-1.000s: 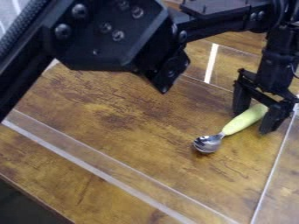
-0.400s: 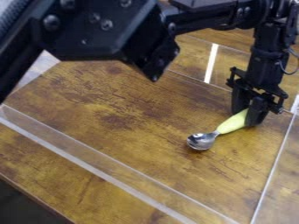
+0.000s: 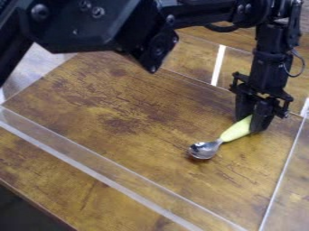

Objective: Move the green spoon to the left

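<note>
Jaws of gripper (image 3: 261, 118) part-closed, clamped on yellow-green handle of green spoon (image 3: 222, 140), w/ bowl on table (image 3: 108, 108).

A wooden table (image 3: 108, 117) with dark, knotted grain carries the scene. Clear strips (image 3: 115, 185) lie flat on it, marking out a rectangular area. Inside that area the green spoon (image 3: 223, 140) lies on the wood, its yellow-green handle up at the gripper (image 3: 261, 115) and its silver bowl down and to the left of the gripper.
</note>
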`<state>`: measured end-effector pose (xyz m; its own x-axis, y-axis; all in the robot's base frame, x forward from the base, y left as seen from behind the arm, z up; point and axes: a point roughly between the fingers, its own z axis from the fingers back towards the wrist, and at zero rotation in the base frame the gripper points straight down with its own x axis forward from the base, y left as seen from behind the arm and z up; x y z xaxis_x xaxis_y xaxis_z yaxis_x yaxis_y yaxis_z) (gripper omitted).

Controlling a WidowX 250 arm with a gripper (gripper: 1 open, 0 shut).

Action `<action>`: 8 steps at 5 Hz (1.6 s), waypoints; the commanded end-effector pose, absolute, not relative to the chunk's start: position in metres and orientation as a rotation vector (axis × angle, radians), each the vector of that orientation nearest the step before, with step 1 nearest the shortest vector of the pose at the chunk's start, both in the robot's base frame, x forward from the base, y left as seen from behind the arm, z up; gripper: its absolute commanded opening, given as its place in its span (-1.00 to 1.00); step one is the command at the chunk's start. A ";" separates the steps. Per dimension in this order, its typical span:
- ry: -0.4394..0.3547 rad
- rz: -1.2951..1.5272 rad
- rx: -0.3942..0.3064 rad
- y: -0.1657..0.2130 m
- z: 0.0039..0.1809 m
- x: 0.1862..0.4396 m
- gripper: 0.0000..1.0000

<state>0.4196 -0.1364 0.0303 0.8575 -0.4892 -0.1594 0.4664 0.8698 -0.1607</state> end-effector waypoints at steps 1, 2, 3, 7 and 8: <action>0.148 -0.488 -0.143 -0.133 0.055 0.419 -1.00; 0.156 -0.477 -0.172 -0.127 0.056 0.423 -1.00; 0.168 -0.467 -0.203 -0.120 0.056 0.427 -1.00; 0.207 -0.427 -0.244 -0.119 0.075 0.429 -1.00; 0.228 -0.467 -0.231 -0.111 0.075 0.426 -1.00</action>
